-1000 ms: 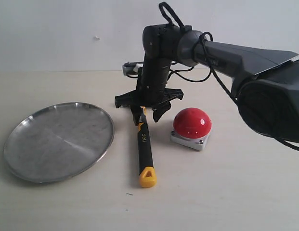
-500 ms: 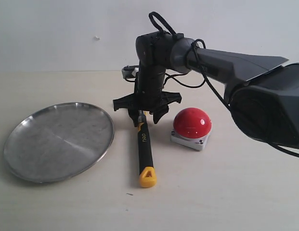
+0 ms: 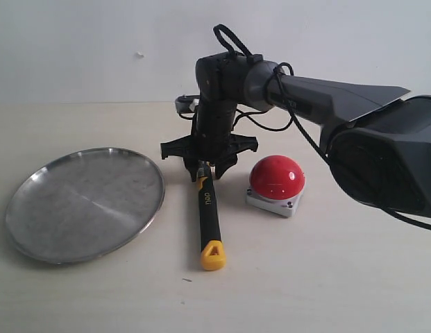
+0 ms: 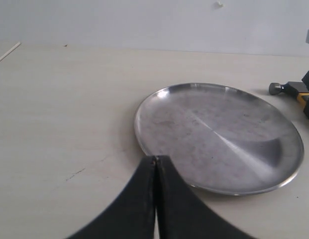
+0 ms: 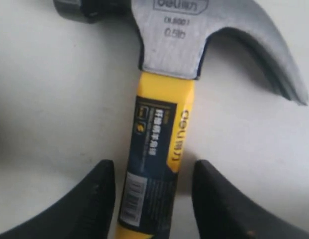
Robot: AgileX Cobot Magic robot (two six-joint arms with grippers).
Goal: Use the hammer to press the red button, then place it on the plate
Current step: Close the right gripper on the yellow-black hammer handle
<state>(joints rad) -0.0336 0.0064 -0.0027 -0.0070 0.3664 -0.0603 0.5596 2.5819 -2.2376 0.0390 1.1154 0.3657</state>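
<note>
Currently the right gripper (image 3: 210, 170) points straight down over the hammer (image 3: 209, 215) with its jaws apart. One finger (image 5: 102, 194) stands on each side of the dark, labelled part of the handle, below the yellow neck. A gap of bare bench shows between each finger and the handle, so neither finger touches it. The hammer lies flat on the bench (image 3: 340, 277), about midway across it, with the head toward the far edge and the yellow looped end toward the near edge. In the exterior view the head is mostly hidden behind the gripper. In the right wrist view the claw and the striking face lie flat on the surface. The red button (image 3: 276, 176) sits on its grey square base just beside the hammer handle, on the side toward the right edge of the bench, and it is clear of both the hammer and the gripper. The plate (image 3: 83, 201) rests near the opposite side of the handle, toward the left edge, and does not touch the hammer. The left gripper (image 4: 155, 160) has its fingertips pressed together with nothing between them, and it sits above the bench just outside the rim of the plate.
</note>
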